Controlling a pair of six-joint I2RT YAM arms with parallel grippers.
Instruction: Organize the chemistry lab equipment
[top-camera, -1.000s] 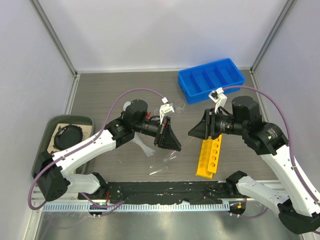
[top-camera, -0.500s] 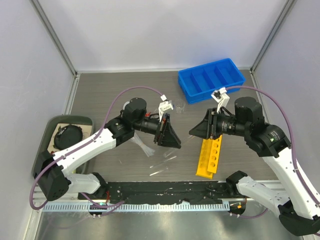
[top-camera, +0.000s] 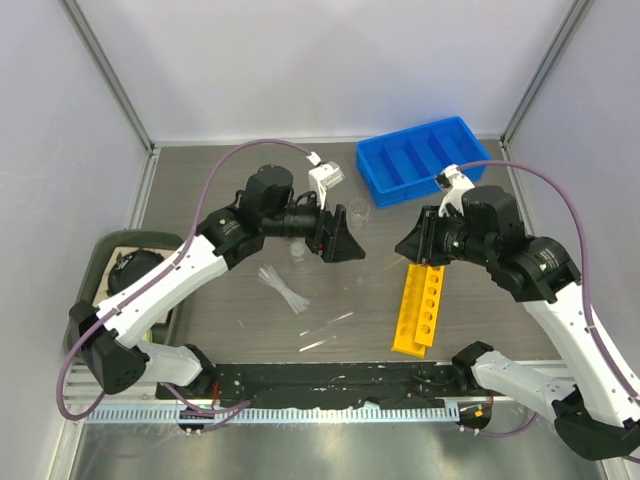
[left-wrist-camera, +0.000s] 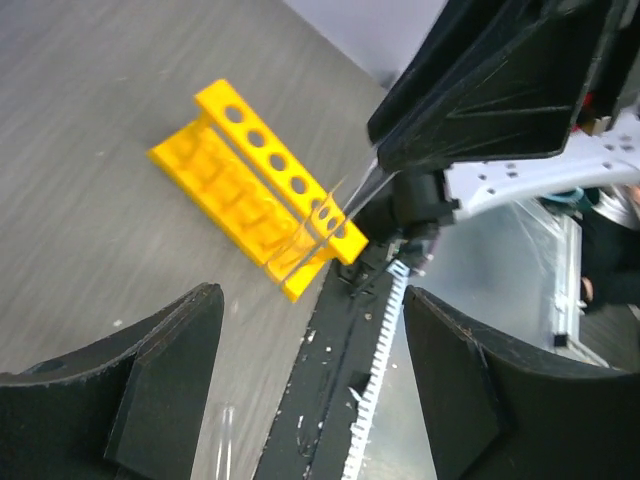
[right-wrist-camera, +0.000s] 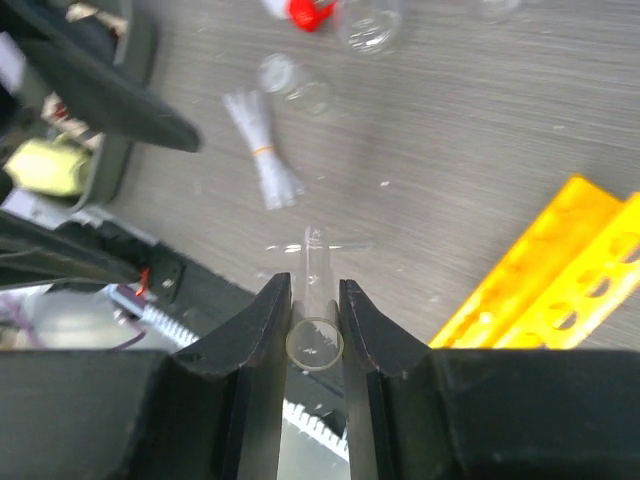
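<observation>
My right gripper (right-wrist-camera: 315, 312) is shut on a thin clear glass tube (right-wrist-camera: 312, 268), which points down toward the table beside the yellow holed rack (top-camera: 420, 305). In the left wrist view the tube (left-wrist-camera: 318, 218) sticks out of the right gripper's black fingers (left-wrist-camera: 480, 90) in front of the rack (left-wrist-camera: 240, 165). My left gripper (left-wrist-camera: 310, 390) stands open and empty, facing the right gripper (top-camera: 405, 250) across a gap. The left gripper (top-camera: 340, 245) hangs above the table's middle. A bundle of pipettes (top-camera: 280, 288) and loose tubes (top-camera: 325, 325) lie below it.
The blue compartmented bin (top-camera: 425, 158) sits at the back right. Small glass beakers (top-camera: 358, 212) (right-wrist-camera: 370, 25) stand near the middle, with a red nozzle (right-wrist-camera: 310, 10) next to them. A dark green tray (top-camera: 140, 237) is at the left edge. The rack (right-wrist-camera: 560, 270) lies flat.
My left gripper has opened wide and moved a little toward the back of the table. The right gripper keeps the tube and has shifted slightly right.
</observation>
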